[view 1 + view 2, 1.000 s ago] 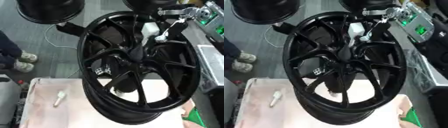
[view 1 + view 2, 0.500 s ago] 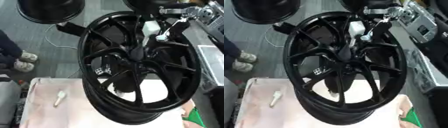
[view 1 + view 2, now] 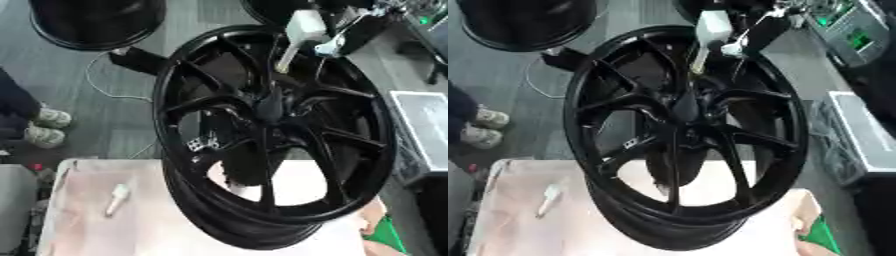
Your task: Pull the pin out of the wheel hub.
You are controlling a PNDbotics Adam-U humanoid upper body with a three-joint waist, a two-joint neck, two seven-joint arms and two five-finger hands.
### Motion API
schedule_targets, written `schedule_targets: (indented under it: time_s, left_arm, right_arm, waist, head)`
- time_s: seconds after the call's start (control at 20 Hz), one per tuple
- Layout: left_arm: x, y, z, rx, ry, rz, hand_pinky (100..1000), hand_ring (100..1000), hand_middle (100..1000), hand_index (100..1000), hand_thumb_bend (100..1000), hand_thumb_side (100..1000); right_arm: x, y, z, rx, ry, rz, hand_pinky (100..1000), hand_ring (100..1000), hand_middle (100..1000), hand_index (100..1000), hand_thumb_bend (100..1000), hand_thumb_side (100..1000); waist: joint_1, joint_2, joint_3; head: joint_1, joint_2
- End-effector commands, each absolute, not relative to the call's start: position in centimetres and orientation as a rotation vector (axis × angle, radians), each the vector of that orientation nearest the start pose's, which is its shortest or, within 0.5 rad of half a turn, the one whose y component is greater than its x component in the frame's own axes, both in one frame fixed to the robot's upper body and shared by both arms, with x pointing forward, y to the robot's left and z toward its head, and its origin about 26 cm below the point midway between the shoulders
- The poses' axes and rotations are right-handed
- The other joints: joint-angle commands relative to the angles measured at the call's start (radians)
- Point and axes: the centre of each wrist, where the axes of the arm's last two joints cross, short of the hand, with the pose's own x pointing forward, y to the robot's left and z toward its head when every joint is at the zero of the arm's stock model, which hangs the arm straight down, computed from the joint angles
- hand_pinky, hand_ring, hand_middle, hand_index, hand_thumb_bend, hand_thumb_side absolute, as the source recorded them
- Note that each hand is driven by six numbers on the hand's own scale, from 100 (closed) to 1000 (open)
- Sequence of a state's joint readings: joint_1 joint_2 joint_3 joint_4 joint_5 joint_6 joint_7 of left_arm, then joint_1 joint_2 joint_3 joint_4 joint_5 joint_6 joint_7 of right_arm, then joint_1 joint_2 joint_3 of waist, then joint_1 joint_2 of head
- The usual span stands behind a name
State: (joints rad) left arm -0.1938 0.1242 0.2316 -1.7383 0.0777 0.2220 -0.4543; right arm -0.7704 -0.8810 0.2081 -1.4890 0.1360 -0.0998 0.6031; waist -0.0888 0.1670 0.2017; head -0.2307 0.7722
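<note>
My right hand (image 3: 350, 32) came in from the far right corner, dark fingers curled around a white pin (image 3: 297, 35) held above the far rim of the black wheel hub (image 3: 271, 135). The pin slanted down toward the hub's centre, its tip clear of the spokes. The hub stood tilted on the pale table (image 3: 79, 220), another small white piece (image 3: 116, 198) lying to its left.

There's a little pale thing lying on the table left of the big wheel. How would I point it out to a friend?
Start at the big black wheel standing on the pale table. Look to its lower left: alone on the bare tabletop lies a small whitish stick-shaped piece. It is the only loose object there, and light against the dark wheel.
</note>
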Motion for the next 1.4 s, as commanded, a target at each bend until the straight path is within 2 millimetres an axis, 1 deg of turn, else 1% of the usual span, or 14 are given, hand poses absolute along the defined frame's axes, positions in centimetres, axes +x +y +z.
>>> schedule_targets:
  time_s: [0.05, 0.25, 0.45, 0.6, 0.7, 0.8, 0.95, 1.1, 1.25, 1.3, 1.35, 1.4]
  left_arm:
    - [31.1, 31.6, 10.4, -0.166, -1.708, -0.295, 623, 686, 666, 778, 165, 1000]
    - [30.7, 32.0, 10.0, -0.152, -1.692, -0.279, 623, 687, 667, 778, 167, 1000]
    - [30.4, 32.4, 9.6, -0.14, -1.687, -0.255, 623, 688, 667, 778, 165, 1000]
    - [30.2, 32.7, 9.4, -0.128, -1.682, -0.232, 623, 688, 667, 778, 163, 1000]
    - [30.1, 33.0, 9.2, -0.117, -1.681, -0.215, 623, 689, 667, 778, 161, 1000]
    - [29.9, 33.3, 9.1, -0.102, -1.682, -0.194, 623, 689, 667, 778, 160, 1000]
    - [29.8, 33.5, 9.0, -0.093, -1.683, -0.178, 624, 689, 668, 778, 158, 1000]
    - [29.8, 33.5, 9.2, -0.09, -1.691, -0.173, 624, 690, 667, 778, 155, 1000]
    - [30.0, 33.3, 9.4, -0.097, -1.701, -0.176, 624, 690, 668, 778, 154, 1000]
    - [30.1, 33.2, 9.4, -0.104, -1.705, -0.179, 624, 690, 667, 778, 153, 1000]
    - [30.1, 33.0, 9.5, -0.111, -1.707, -0.183, 624, 691, 668, 778, 153, 1000]
    - [30.2, 32.9, 9.5, -0.118, -1.708, -0.188, 624, 691, 668, 778, 151, 1000]
  right_arm:
    - [37.3, -35.7, 34.3, -0.641, -1.741, 1.427, 379, 334, 492, 556, 100, 187]
    - [35.7, -38.5, 36.4, -0.731, -1.826, 1.296, 371, 332, 489, 553, 100, 168]
    - [34.1, -42.7, 37.2, -0.814, -1.827, 1.115, 363, 330, 490, 554, 100, 172]
    - [33.1, -46.4, 36.7, -0.846, -1.803, 0.938, 359, 328, 490, 554, 113, 176]
    - [32.5, -48.8, 35.8, -0.853, -1.774, 0.805, 358, 327, 491, 555, 116, 171]
    - [32.1, -51.1, 34.0, -0.843, -1.736, 0.661, 355, 328, 495, 559, 121, 165]
    - [31.2, -54.1, 30.5, -0.847, -1.643, 0.463, 351, 335, 503, 568, 123, 161]
    - [30.2, -56.6, 25.7, -0.848, -1.52, 0.279, 346, 342, 510, 576, 111, 143]
    - [28.6, -58.6, 20.3, -0.844, -1.375, 0.105, 352, 359, 541, 613, 115, 150]
    - [27.8, -59.1, 18.4, -0.844, -1.32, 0.049, 359, 371, 588, 658, 127, 162]
    - [27.0, -59.7, 16.3, -0.845, -1.26, -0.007, 362, 375, 603, 671, 131, 166]
    - [26.0, -60.0, 14.2, -0.844, -1.195, -0.056, 388, 412, 743, 786, 172, 227]
  waist:
    - [0.003, -0.027, -0.009]
    - [0.005, -0.045, -0.035]
    - [0.013, -0.056, -0.074]
    - [0.025, -0.061, -0.115]
    - [0.034, -0.063, -0.143]
    - [0.042, -0.064, -0.177]
    - [0.051, -0.061, -0.213]
    - [0.057, -0.055, -0.231]
    - [0.062, -0.046, -0.225]
    - [0.065, -0.043, -0.219]
    - [0.067, -0.04, -0.211]
    - [0.069, -0.039, -0.202]
  head:
    - [0.006, -0.002]
    - [0.011, -0.002]
    - [0.017, -0.002]
    - [0.032, -0.002]
    - [0.042, -0.002]
    - [0.053, -0.002]
    - [0.058, -0.002]
    - [0.052, -0.002]
    - [0.034, -0.002]
    - [0.025, -0.002]
    - [0.016, -0.002]
    - [0.006, -0.002]
